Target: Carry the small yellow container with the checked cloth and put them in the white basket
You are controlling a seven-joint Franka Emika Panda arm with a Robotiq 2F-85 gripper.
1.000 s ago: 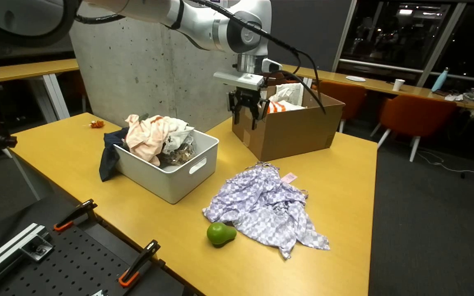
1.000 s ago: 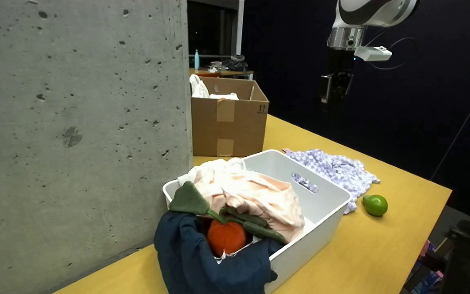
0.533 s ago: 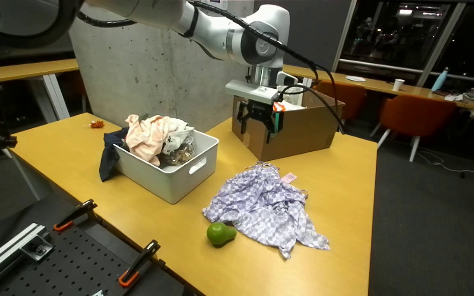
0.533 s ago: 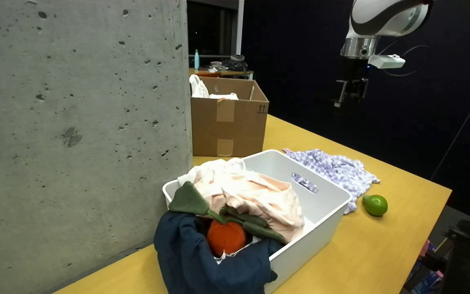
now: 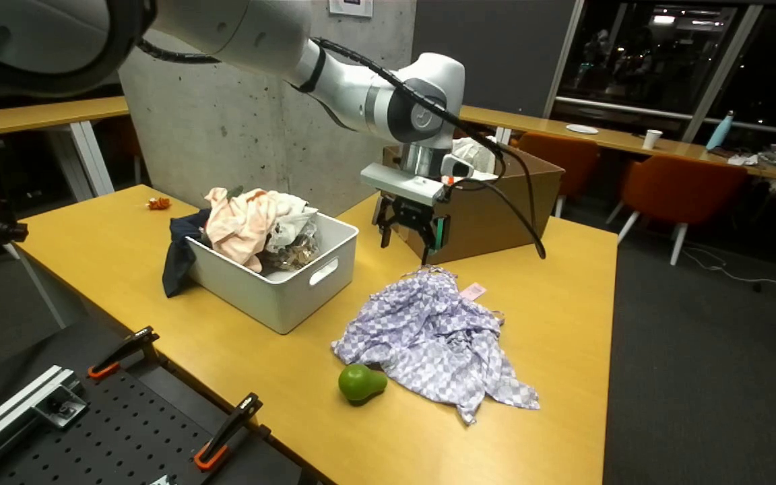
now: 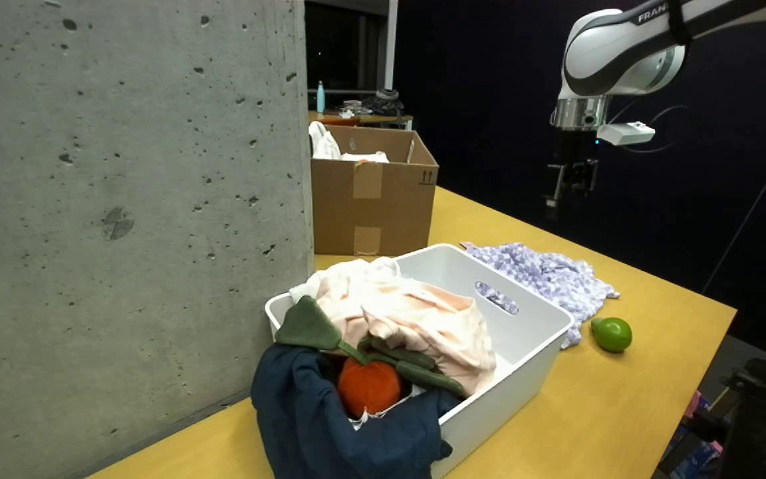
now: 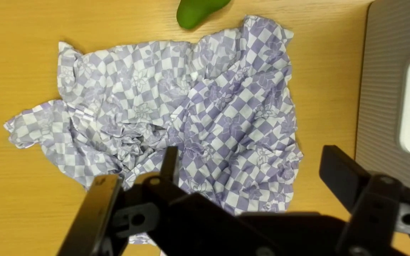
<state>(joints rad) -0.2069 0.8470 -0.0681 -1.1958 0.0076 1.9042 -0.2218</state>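
Yellow wood-grained counter (image 5: 553, 316) is supporting a crumpled purple-and-white checked cloth (image 5: 432, 337) just beside a white rectangular plastic basket (image 5: 246, 291) and a green pear-shaped object (image 5: 361, 382). Above the counter, a black two-fingered claw (image 5: 405, 250) is hovering, jaws spread.

Two black fingers (image 7: 342, 176) I've got here, and I make it one purple-and-white checked cloth (image 7: 226, 117), one green pear-shaped object (image 7: 198, 11), one white plastic basket (image 5: 246, 291)! And here's one brown cardboard box (image 6: 396, 211), two black-and-orange clamps (image 5: 233, 424), plus one slim light-blue bottle (image 5: 720, 132), one white cup (image 5: 652, 139)!
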